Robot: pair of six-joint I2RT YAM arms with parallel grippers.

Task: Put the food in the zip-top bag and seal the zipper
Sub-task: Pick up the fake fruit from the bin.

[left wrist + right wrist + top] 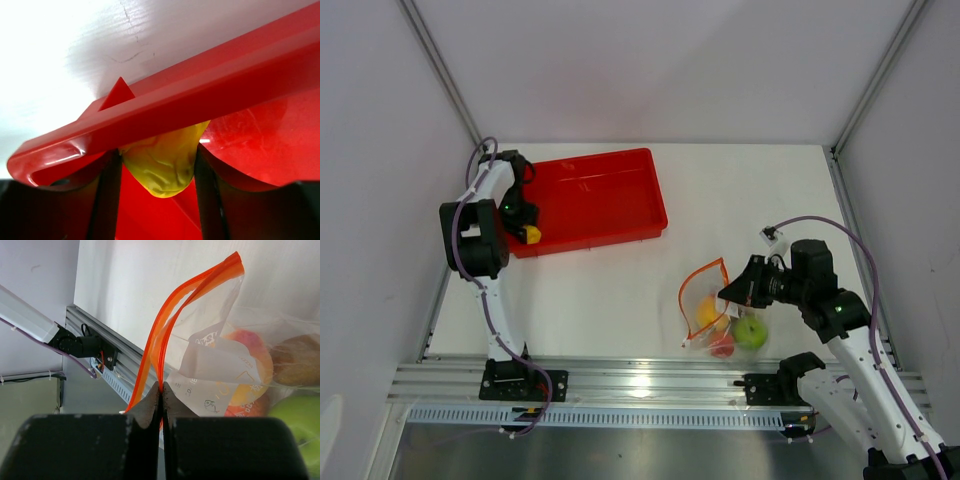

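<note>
The clear zip-top bag (715, 315) lies on the table at the front right with its orange-red zipper (705, 275) standing open in a loop. Inside it I see a green apple (751, 332), an orange-yellow peach (708, 313) and a red-pink fruit (722, 345). A brownish piece (296, 360) shows through the plastic in the right wrist view. My right gripper (732, 291) is shut on one side of the zipper (161, 390). My left gripper (525, 228) is at the red tray's left corner, shut on a yellow piece (162, 160), which also shows in the top view (531, 235).
The red tray (610, 195) sits at the back left, its rim (165, 107) close over the left fingers. An aluminium rail (640, 380) runs along the near edge. White walls enclose the table on three sides.
</note>
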